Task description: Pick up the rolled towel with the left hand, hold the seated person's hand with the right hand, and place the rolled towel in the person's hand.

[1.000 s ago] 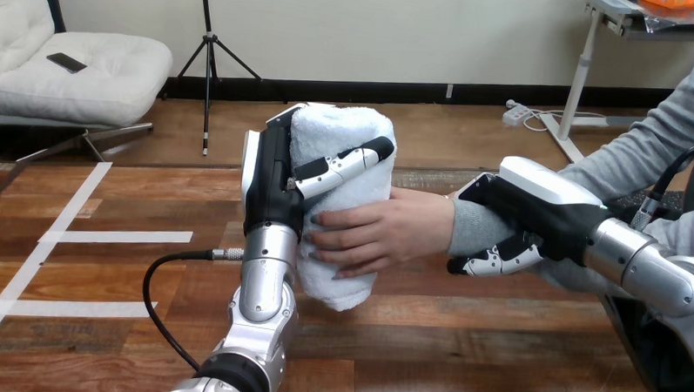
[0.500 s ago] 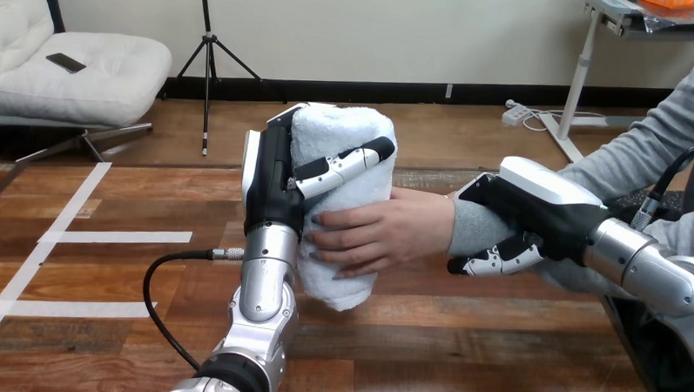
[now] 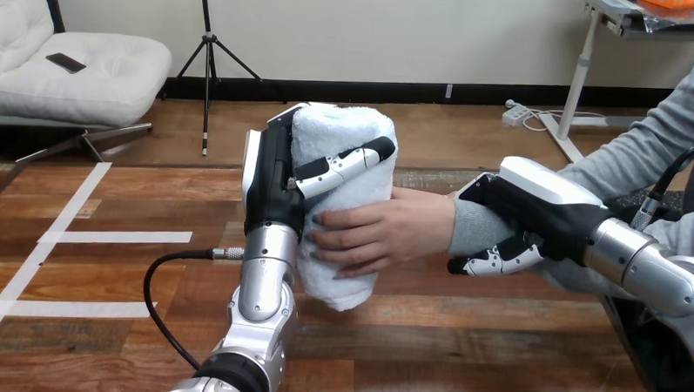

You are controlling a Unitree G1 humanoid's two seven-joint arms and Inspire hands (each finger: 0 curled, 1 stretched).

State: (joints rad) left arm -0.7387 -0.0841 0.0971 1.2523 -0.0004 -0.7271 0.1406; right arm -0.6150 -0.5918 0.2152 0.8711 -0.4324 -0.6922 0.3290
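Observation:
A white rolled towel [image 3: 345, 144] stands upright above the table, held up in the middle of the head view. My left hand [image 3: 270, 180] is shut on it, with the thumb curled across its upper front. The person's hand [image 3: 386, 232] reaches in from the right and wraps its fingers over the towel's lower half, so both hands are on the towel. My right hand [image 3: 534, 216] is curled round the person's wrist in the grey sleeve, fingers under it.
The wooden table [image 3: 460, 339] runs below the hands, with white tape strips [image 3: 115, 237] at its left. A black cable [image 3: 161, 303] loops beside my left forearm. The person's other arm [image 3: 682, 234] lies at the right edge.

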